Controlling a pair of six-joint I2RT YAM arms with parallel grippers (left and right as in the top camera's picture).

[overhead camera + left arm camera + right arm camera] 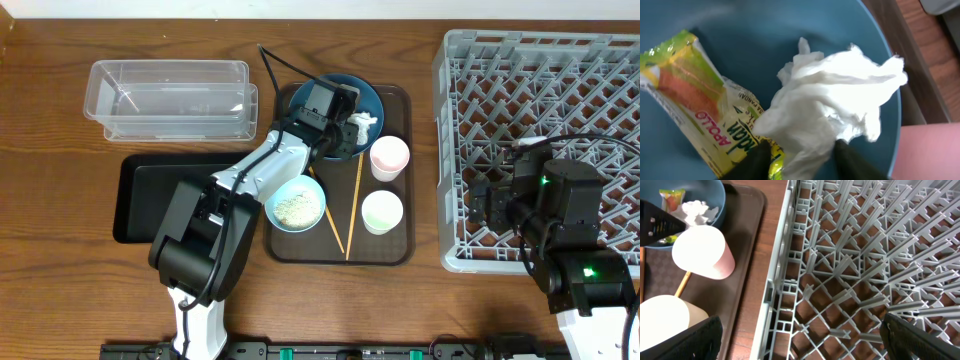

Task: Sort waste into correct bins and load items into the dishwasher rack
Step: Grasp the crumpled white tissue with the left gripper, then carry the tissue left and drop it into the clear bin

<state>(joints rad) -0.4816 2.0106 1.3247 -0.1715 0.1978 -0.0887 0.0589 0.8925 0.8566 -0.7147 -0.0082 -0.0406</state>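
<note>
My left gripper (802,160) is down in the dark blue plate (765,30), its fingers closing on either side of the crumpled white tissue (830,100). The left finger also touches the edge of the orange and yellow-green wrapper (695,95) lying beside the tissue. Overhead, the left gripper (345,125) covers most of the plate (365,95). The light blue bowl (296,204) holds rice scraps. A pinkish cup (389,157), a white cup (381,212) and two chopsticks (354,205) lie on the brown tray. My right gripper (800,335) hangs open and empty over the grey rack (855,255).
The clear tub (170,95) stands at the back left, with the black tray (150,190) in front of it. The brown serving tray (400,250) sits mid-table. The rack (560,80) fills the right side, its left wall close to the tray.
</note>
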